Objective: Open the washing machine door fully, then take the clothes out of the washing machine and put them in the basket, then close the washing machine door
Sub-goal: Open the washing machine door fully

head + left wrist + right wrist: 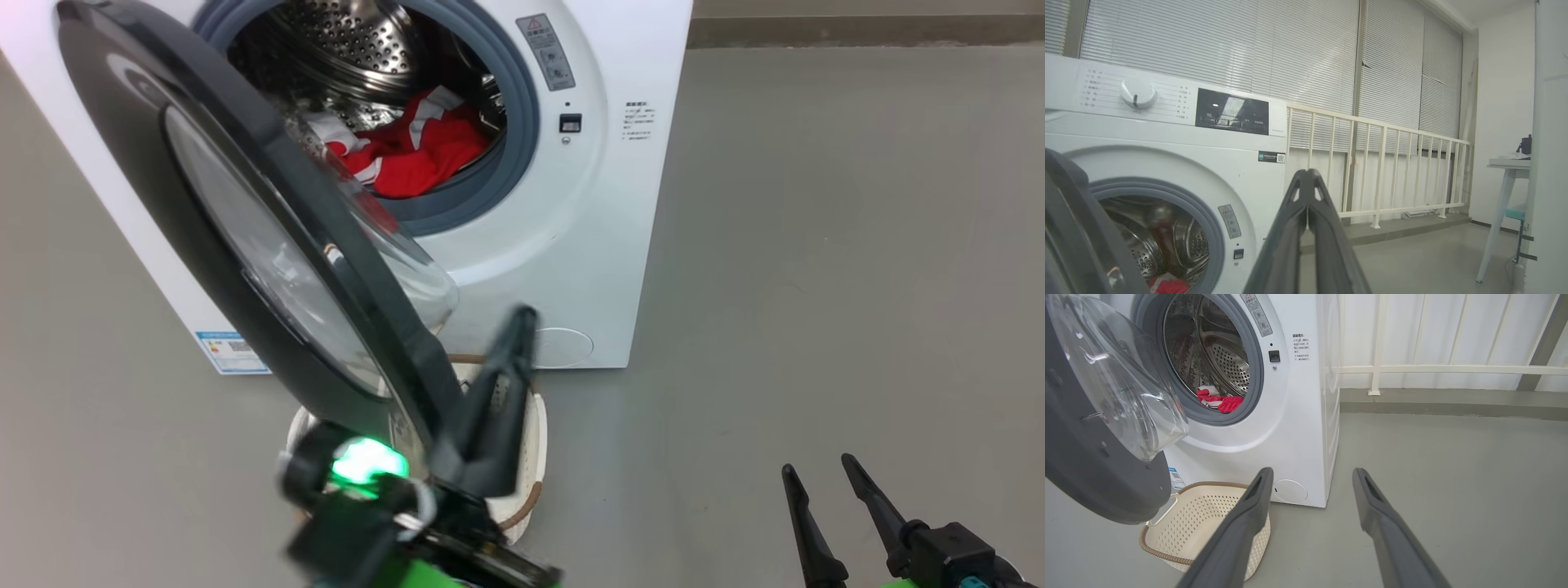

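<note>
The door (245, 229) stands swung out left, perhaps not fully; the clothes (416, 147) lie in the washing machine (604, 204), none in the basket (1196, 522) below the door; left gripper (522, 317) pinched shut, empty, by the door's edge; right gripper (818, 464) wide apart, empty, near right.

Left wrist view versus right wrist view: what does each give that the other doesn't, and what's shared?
Left wrist view: the control dial, the dark display, window blinds and the shut left gripper. Right wrist view: the basket, the bulging glass window and the open right gripper. Shared: the washing machine, red clothes in its drum, the open washing machine door, a white railing.
</note>
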Motion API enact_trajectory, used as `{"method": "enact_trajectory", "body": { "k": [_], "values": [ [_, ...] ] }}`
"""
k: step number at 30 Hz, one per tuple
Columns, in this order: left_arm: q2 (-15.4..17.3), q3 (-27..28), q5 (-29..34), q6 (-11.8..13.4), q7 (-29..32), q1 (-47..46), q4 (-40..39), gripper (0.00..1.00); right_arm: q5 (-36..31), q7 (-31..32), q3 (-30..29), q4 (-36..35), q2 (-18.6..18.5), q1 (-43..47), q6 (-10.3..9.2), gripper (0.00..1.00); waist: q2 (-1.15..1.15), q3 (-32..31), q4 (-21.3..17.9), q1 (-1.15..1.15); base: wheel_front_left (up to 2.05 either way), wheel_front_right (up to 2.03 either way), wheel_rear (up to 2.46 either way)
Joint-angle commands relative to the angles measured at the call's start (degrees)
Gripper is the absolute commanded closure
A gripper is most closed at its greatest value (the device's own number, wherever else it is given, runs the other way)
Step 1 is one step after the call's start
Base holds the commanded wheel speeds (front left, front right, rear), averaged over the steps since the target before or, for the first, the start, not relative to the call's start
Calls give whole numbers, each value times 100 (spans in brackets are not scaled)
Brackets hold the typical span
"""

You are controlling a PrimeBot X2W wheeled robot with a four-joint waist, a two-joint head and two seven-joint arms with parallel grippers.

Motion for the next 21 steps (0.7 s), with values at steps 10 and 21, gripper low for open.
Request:
{"method": "enact_trajectory", "body": {
  "k": [10,21],
  "values": [
    [43,-615,-762,-26,654,-221,1207,100,15,-37,140,-108,-77,-94,20,0,0,74,-144,0,0,0,0],
    [68,-278,-879,260,319,-408,2386,100,-1,-37,135,-126,-77,-181,20,0,0,157,-170,0,0,0,0]
  ]
}}
